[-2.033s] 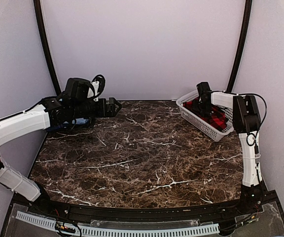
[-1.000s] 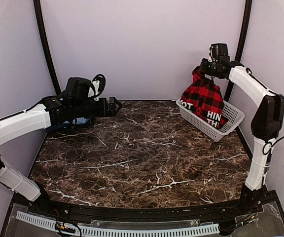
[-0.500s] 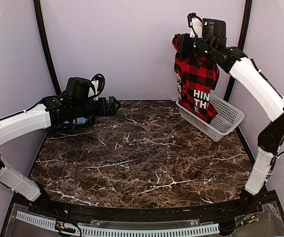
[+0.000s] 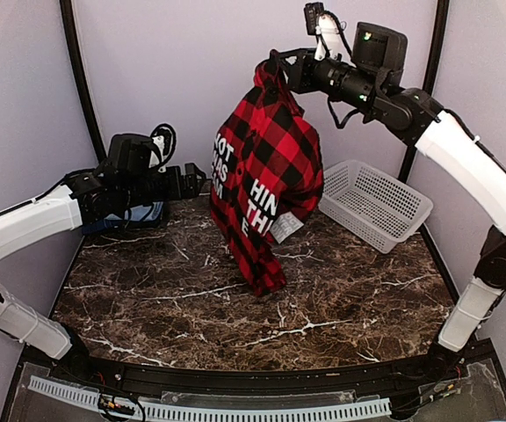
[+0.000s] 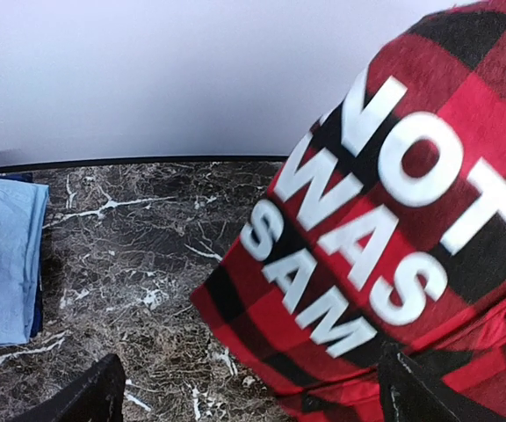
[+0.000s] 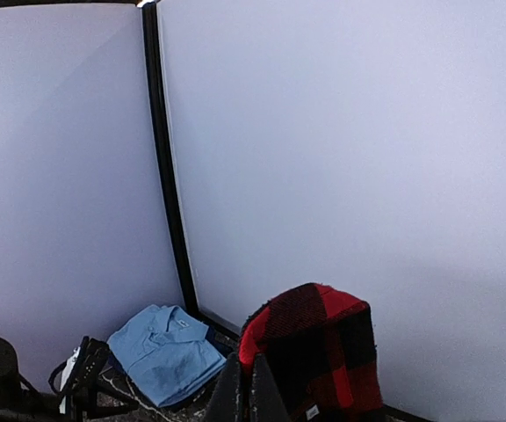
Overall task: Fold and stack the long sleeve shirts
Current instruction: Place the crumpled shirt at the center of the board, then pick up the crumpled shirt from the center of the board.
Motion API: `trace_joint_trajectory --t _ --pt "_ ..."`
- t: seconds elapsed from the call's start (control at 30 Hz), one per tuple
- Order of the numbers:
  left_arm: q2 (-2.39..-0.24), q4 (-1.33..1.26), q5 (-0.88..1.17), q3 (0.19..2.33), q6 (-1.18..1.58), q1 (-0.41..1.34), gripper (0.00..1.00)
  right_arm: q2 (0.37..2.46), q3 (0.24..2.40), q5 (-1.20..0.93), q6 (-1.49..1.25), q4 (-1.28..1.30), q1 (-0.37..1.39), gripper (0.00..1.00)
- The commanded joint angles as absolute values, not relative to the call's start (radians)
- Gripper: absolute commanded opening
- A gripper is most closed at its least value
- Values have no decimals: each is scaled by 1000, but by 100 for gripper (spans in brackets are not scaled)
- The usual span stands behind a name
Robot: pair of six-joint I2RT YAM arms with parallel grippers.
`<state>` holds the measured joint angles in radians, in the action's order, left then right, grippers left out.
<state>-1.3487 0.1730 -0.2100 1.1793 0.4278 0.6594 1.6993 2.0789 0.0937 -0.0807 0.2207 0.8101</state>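
So it hangs loose below for spreading, my right pincer (image 4: 276, 72) pinches the buffalo-check flannel shirt (image 4: 269, 167) high, left pincer (image 4: 195, 180) wide beside it.

Hanging red-and-black buffalo-check flannel shirt (image 4: 266, 185) obstructs the centre of the dark marble worktop (image 4: 148, 290), its hem touching the surface. White plastic mesh basket (image 4: 376, 204) occupies the far right, folded light blue shirt (image 5: 3, 255) the far left. Near strip passable.
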Motion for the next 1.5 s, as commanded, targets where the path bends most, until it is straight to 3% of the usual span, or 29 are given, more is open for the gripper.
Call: trace_joint_trajectory --t 0.0,0.3,0.47,0.53,0.67,0.77,0.93,1.13,1.47 --pt "-1312 152 -234 1168 442 654 99 1644 1926 24 -143 132 811 0" --pt "-1373 164 -138 1160 433 653 99 1528 1417 -98 -260 75 816 0" --pt "-1436 165 -60 1148 446 653 99 1557 1269 -72 -293 117 878 3" --pt "-1446 166 -42 1142 457 653 99 1551 1206 -104 -298 108 880 31" --pt "-1459 148 13 1112 467 653 99 1496 1127 -12 -285 169 878 74" --pt "-1476 153 106 1102 469 653 99 1428 1059 61 -306 216 833 88" --pt "-1478 139 202 1039 478 681 99 1340 897 39 -349 225 755 89" --pt "-1508 156 214 1000 477 786 97 1282 737 -59 -439 213 752 79" --pt "-1655 144 125 1100 487 924 95 1315 522 -161 -580 -78 756 69"
